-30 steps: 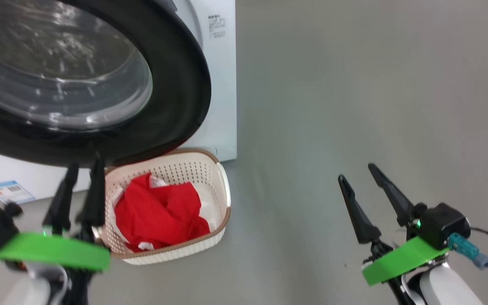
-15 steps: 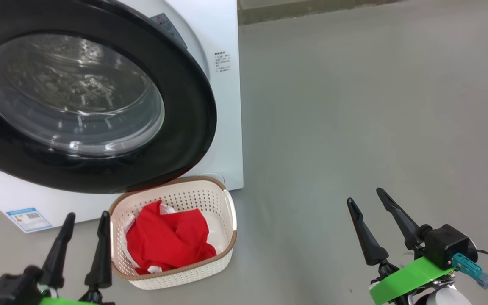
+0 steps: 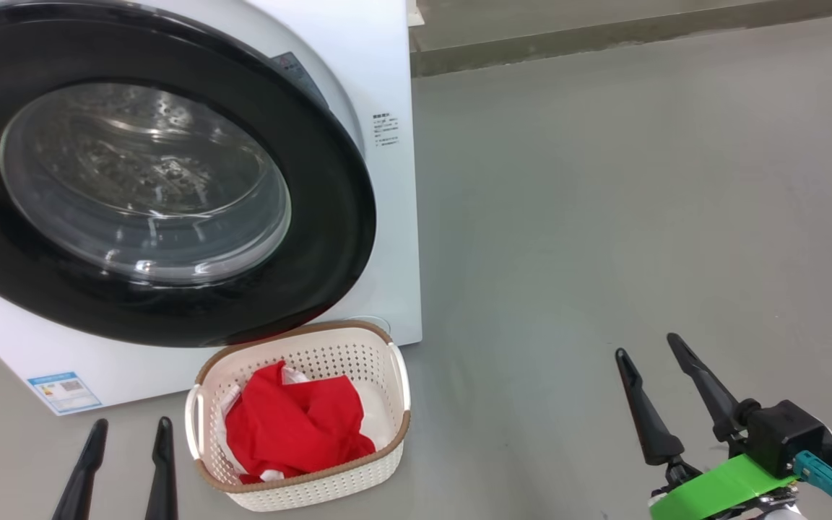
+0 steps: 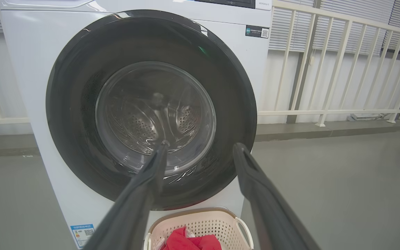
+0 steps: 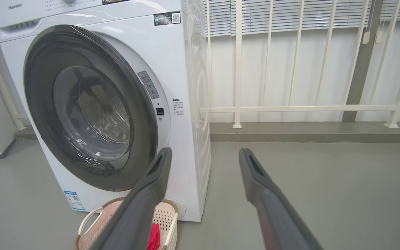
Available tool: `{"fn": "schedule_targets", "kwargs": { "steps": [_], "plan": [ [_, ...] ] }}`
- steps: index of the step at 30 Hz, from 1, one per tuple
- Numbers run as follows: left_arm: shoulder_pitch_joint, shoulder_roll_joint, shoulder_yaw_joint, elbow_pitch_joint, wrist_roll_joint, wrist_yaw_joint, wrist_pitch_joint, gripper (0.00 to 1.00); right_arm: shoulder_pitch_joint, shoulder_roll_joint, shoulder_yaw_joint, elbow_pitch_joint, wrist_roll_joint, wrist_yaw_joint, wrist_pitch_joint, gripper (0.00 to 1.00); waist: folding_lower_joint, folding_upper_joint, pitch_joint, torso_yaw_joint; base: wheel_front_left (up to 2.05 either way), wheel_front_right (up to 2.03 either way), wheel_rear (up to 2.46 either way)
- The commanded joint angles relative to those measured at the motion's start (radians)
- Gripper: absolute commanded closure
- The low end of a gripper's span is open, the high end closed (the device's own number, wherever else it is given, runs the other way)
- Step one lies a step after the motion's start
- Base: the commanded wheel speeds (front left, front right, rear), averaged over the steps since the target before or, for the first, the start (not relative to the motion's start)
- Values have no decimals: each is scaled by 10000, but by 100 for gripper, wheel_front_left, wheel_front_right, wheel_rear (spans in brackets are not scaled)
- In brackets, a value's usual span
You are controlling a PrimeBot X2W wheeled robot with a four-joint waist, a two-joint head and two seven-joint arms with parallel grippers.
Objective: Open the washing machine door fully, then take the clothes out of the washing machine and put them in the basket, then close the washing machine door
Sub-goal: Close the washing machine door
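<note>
The left gripper (image 3: 133, 422) has backed off the basket (image 3: 315, 487) of clothes (image 3: 293, 426), jaws spread like the right gripper's (image 3: 646, 345). The washing machine door (image 3: 145, 180) is still ajar; not finished yet.

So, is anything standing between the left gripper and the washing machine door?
Nothing visible does. In the left wrist view the left gripper, jaws open, points at the washing machine door across open air. The basket with the clothes sits on the floor below the door's lower edge.
</note>
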Motion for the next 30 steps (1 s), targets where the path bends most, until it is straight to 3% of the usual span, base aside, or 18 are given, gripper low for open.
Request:
{"fn": "schedule_targets", "kwargs": {
  "steps": [1,14,15,16,20,21,30],
  "plan": [
    [-171,23,445,-238,131,-123,-121,0,-58,-41,122,-289,-87,33,-65,0,0,0,3,43,0,0,0],
    [-214,-524,993,-283,560,-493,-122,0,114,69,-30,-400,-169,33,-65,0,0,0,218,359,0,0,0],
    [-222,-541,974,-277,609,-508,-122,0,103,54,-7,-389,-174,33,-65,11,0,0,230,391,0,0,0],
    [-233,-556,948,-274,648,-522,-122,0,87,23,51,-349,-171,33,-65,44,0,0,247,434,0,0,0],
    [-292,-606,863,-282,743,-558,-122,0,-199,-142,430,-50,-73,33,-65,95,0,0,327,633,0,0,0],
    [-314,-616,826,-280,758,-565,-122,0,-320,-187,534,41,-42,33,-65,100,0,0,342,692,0,0,0],
    [-377,-656,506,-335,801,-606,-122,0,-1555,-342,1272,1090,311,33,-65,100,0,0,402,1351,0,0,0]
  ]
}}
